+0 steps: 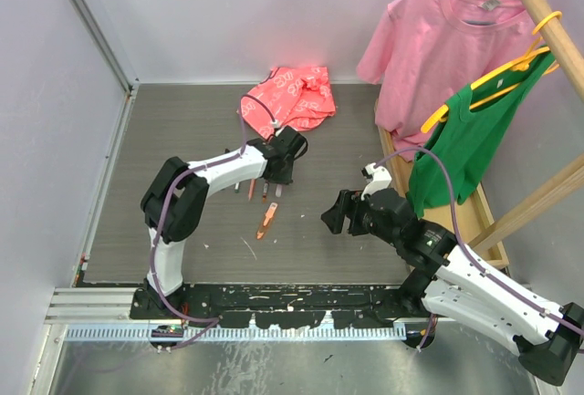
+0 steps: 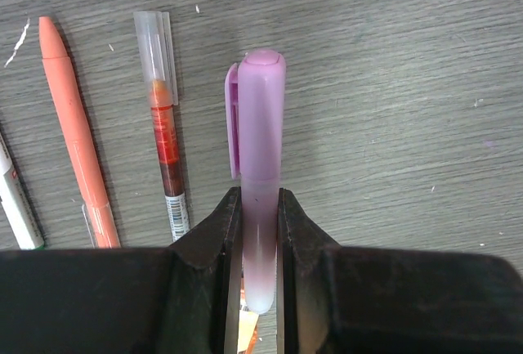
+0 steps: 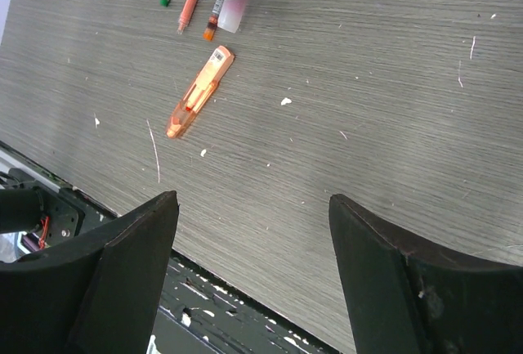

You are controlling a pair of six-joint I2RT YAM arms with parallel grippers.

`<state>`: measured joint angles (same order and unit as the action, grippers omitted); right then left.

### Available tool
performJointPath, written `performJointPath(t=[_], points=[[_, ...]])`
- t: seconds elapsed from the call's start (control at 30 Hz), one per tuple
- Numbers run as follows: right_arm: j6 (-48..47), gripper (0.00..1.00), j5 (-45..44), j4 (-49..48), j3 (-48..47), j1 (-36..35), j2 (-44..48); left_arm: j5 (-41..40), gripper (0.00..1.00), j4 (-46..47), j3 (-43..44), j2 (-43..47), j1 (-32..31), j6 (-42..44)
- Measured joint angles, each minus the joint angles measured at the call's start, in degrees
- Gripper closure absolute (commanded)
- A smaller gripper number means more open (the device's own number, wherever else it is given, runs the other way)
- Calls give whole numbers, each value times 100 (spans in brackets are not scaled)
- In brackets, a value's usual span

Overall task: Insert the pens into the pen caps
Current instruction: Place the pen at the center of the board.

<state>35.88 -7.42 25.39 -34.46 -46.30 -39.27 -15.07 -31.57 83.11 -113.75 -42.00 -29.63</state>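
Observation:
My left gripper [image 2: 260, 199] is shut on the pink highlighter [image 2: 261, 150], which wears a lilac-pink cap [image 2: 260, 84] and is held low over the table. To its left lie a dark red pen [image 2: 165, 150] with a clear cap, a salmon-orange pen [image 2: 75, 133] and a white marker [image 2: 16, 203]. In the top view the left gripper [image 1: 276, 185] is mid-table. A short orange pen [image 1: 266, 221] lies alone just in front of it, and also shows in the right wrist view [image 3: 198, 92]. My right gripper [image 3: 253, 207] is open and empty over bare table, to the right [image 1: 333, 217].
The red patterned cloth [image 1: 290, 94] lies at the back of the table. A wooden rack [image 1: 538, 203] with a pink T-shirt [image 1: 438, 44] and a green T-shirt [image 1: 470, 135] stands on the right. Small white scraps [image 3: 285, 101] dot the table. The black front rail [image 3: 245, 321] lies below the right gripper.

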Motion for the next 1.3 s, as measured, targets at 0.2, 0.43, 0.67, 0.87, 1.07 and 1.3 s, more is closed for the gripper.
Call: performJointPath(t=[0.2, 0.43, 0.67, 0.87, 1.07, 1.3], points=[[-42, 20, -31, 26, 0, 0, 2, 81, 89, 2, 0, -61, 17, 2], [-125, 20, -83, 57, -2, 0, 2, 157, 85, 7, 0, -195, 28, 0], [-153, 20, -107, 190, -4, 0, 66, 203, 79, 42, -7, -238, 79, -9], [-157, 20, -129, 267, -4, 0, 122, 273, 71, 87, -7, -238, 87, -74], [-157, 20, -131, 332, -20, 0, 140, 334, 67, 96, -7, -238, 87, -98], [-168, 20, -173, 363, -87, 0, 142, 354, 63, 92, -7, -225, 87, -98]])
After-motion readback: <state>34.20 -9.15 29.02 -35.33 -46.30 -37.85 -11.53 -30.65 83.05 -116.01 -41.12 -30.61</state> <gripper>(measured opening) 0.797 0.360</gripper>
